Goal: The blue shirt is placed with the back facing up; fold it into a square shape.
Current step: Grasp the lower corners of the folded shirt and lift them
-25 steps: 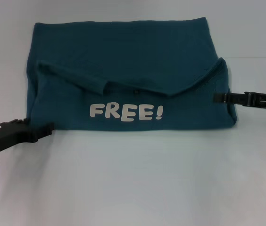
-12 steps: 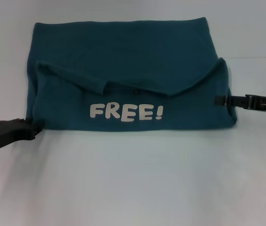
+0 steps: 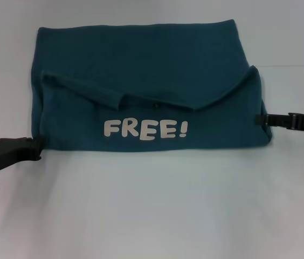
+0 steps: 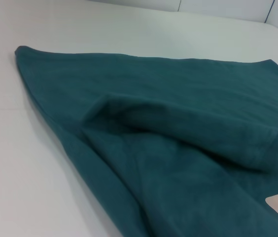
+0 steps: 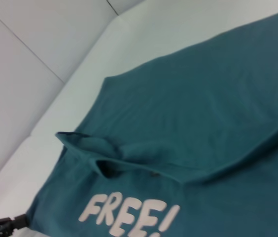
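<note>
The blue shirt [image 3: 141,59] lies on the white table, folded over so that its near half shows the white letters "FREE!" [image 3: 145,129]. Folded sleeve flaps cross its middle. My left gripper [image 3: 36,145] sits low at the shirt's near left corner, right at the cloth's edge. My right gripper [image 3: 260,120] is at the shirt's right edge, level with the lettering. The left wrist view shows the blue shirt [image 4: 178,148] close up with a raised fold. In the right wrist view the blue shirt [image 5: 203,113] fills most of the frame, and the left gripper [image 5: 1,226] shows at its near left corner.
The white table [image 3: 152,210] stretches wide in front of the shirt and on both sides. A seam in the white surface [image 5: 55,74] runs beyond the shirt's far edge.
Both grippers have drawn back outward from the shirt's sides, the left one to the left, the right one to the right. The shirt has stayed as it lay.
</note>
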`<move>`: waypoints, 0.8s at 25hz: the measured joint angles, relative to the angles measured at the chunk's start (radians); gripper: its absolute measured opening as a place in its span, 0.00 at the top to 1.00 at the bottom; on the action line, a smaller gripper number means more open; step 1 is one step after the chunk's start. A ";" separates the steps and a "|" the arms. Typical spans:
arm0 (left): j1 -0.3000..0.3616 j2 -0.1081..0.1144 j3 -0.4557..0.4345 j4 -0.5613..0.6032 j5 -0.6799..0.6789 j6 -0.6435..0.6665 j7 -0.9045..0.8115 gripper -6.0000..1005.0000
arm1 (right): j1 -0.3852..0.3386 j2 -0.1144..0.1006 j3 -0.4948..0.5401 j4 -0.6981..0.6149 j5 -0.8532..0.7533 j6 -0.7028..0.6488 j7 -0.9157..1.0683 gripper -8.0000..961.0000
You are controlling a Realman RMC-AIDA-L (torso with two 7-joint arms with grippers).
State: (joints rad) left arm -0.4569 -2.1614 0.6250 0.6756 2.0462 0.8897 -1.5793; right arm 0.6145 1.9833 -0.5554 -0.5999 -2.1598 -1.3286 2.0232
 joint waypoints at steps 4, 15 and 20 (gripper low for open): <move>0.000 0.000 0.001 0.002 0.000 0.007 -0.001 0.96 | -0.009 -0.013 0.000 -0.006 -0.019 0.004 0.011 0.39; -0.002 0.000 0.004 0.002 0.000 0.011 -0.008 1.00 | -0.007 0.005 -0.005 0.003 -0.107 0.145 0.044 0.43; -0.007 0.000 0.004 0.002 0.000 0.010 -0.009 1.00 | 0.002 0.034 -0.027 0.005 -0.111 0.192 0.041 0.44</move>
State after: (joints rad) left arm -0.4635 -2.1614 0.6289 0.6780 2.0462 0.8999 -1.5888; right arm 0.6163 2.0172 -0.5827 -0.5953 -2.2704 -1.1369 2.0645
